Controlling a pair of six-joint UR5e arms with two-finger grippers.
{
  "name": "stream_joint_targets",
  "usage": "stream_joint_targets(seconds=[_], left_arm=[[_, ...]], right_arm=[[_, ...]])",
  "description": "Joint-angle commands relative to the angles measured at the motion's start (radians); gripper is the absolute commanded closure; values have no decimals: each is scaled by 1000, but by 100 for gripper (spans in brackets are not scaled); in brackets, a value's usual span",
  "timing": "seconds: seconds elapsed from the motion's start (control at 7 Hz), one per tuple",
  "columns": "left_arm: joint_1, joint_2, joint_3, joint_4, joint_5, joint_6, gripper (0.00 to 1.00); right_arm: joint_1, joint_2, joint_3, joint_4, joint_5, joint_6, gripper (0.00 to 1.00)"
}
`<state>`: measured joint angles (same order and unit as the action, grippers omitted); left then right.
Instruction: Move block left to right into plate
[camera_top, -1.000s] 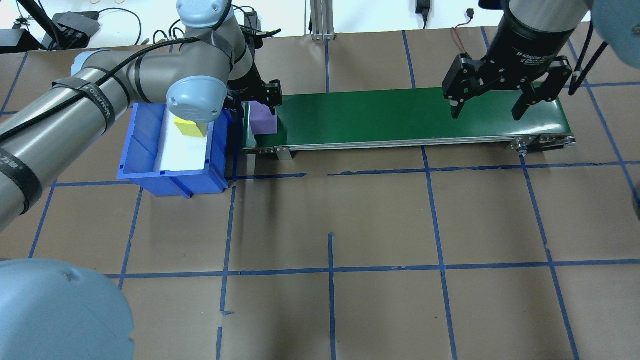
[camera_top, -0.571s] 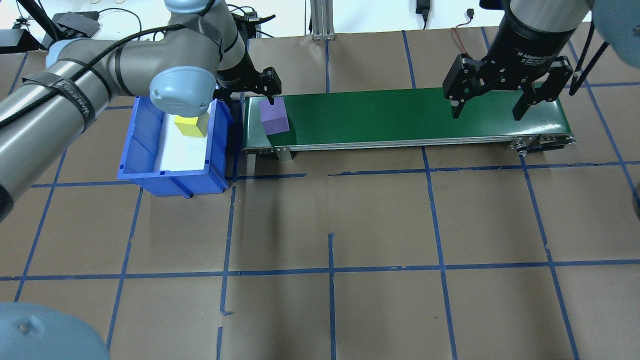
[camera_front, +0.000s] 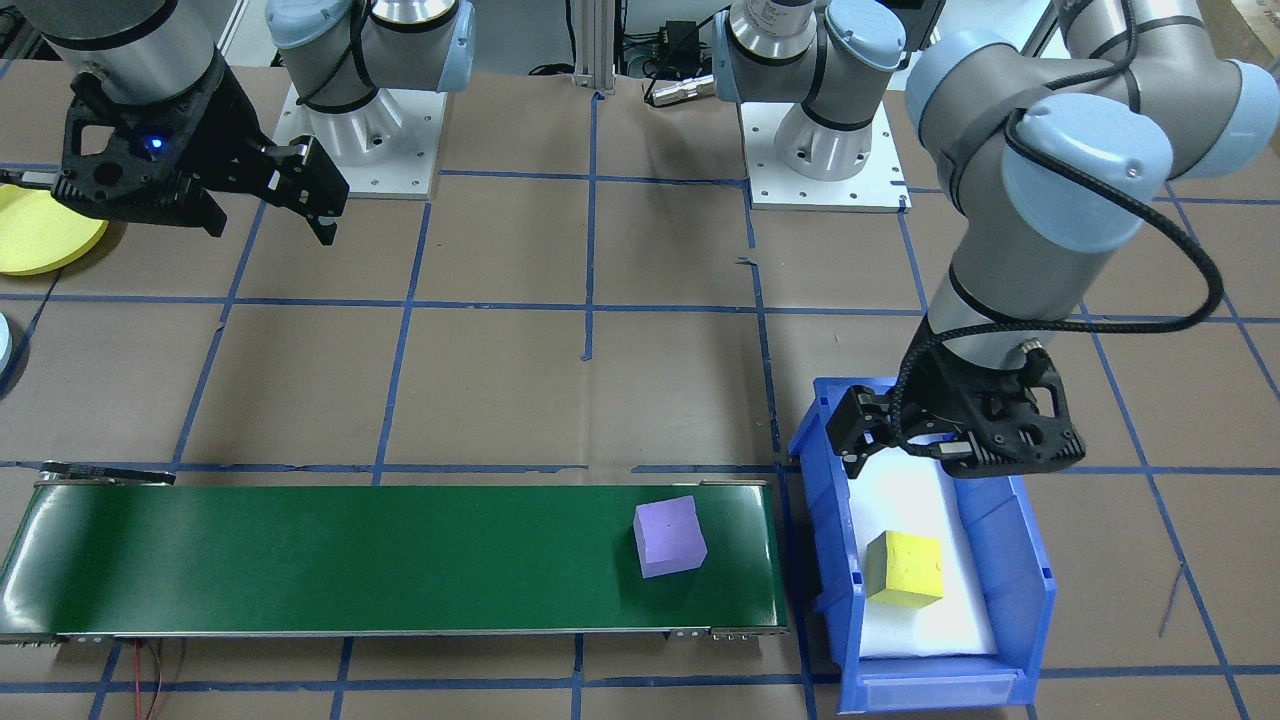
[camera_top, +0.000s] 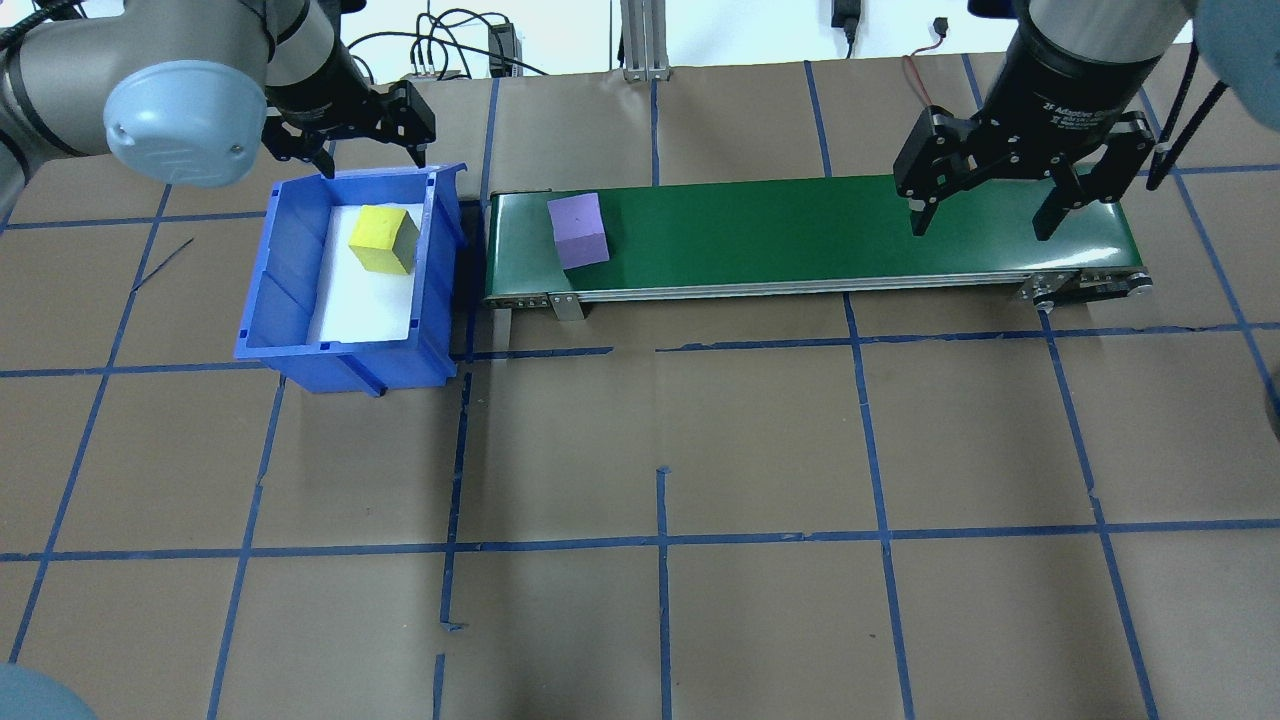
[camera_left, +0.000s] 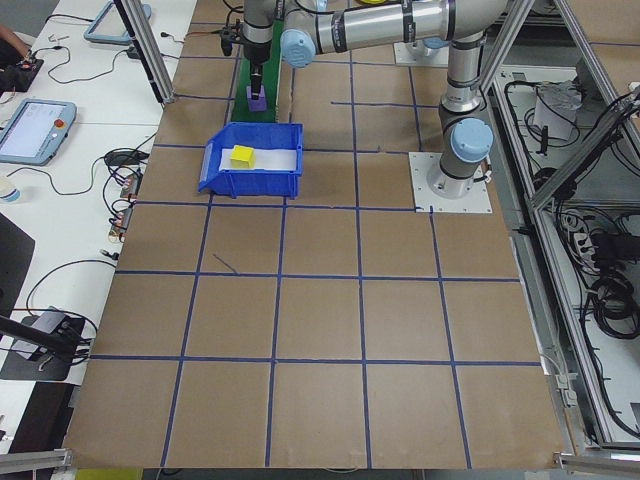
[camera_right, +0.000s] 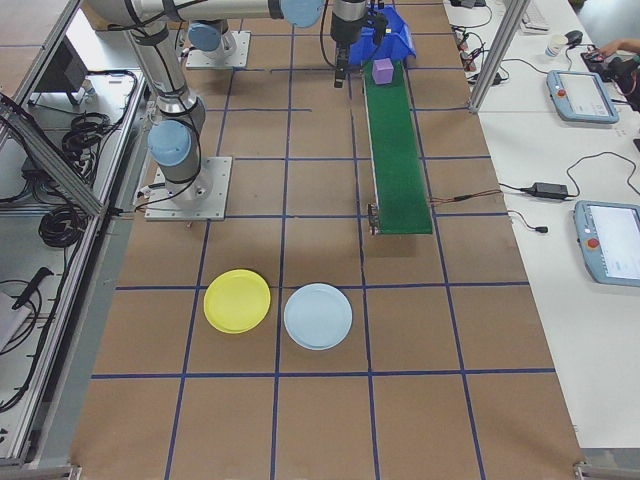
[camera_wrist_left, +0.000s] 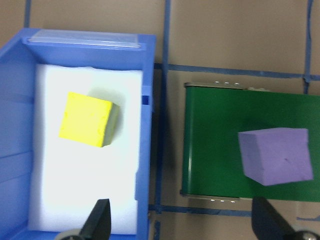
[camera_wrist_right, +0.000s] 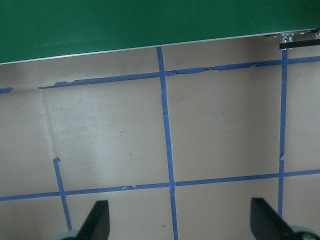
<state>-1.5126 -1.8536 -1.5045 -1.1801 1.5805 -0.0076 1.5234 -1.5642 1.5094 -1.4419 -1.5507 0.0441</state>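
Left gripper (camera_top: 368, 150) hangs above the far rim of the blue bin (camera_top: 262, 300), jaws spread and empty, pointing down. Wrist view looks straight down with one fingertip (camera_wrist_left: 100, 220) over the bin's white liner and the other over the tape line beside the green conveyor belt (camera_wrist_left: 210, 145). Right gripper (camera_top: 985, 215) hovers over the belt's opposite end, jaws spread wide, nothing between them; its wrist camera sees only the belt edge and the brown paper surface (camera_wrist_right: 120, 140).

Purple block (camera_top: 578, 230) sits on the belt near the bin end, slightly rotated, free of both grippers. Yellow block (camera_top: 382, 240) lies in the bin on the liner. Yellow plate (camera_right: 237, 300) is on the surface well past the belt's far end, just beside a light blue plate (camera_right: 318, 316); both are bare.

Versus 0.6 s ago: left gripper was at the purple block on the belt, now it has pulled back over the bin's far rim. Block has shifted a little further along the belt. Right gripper roughly unchanged. Yellow block unchanged.
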Motion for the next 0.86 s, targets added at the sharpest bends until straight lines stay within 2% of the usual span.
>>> stream_joint_targets(seconds=[0.0,0.14,0.43,0.71], left_arm=[[46,-57,3,49,3,178,0],[72,-97,0,115,1,278,0],[94,-182,3,183,-7,320,0],[98,-258,0,185,1,321,0]], right_arm=[[-41,0,0,6,1,-1,0],[-43,0,0,5,1,-1,0],[-77,0,-1,0,6,-9,0],[-135,0,-2,4,5,-91,0]])
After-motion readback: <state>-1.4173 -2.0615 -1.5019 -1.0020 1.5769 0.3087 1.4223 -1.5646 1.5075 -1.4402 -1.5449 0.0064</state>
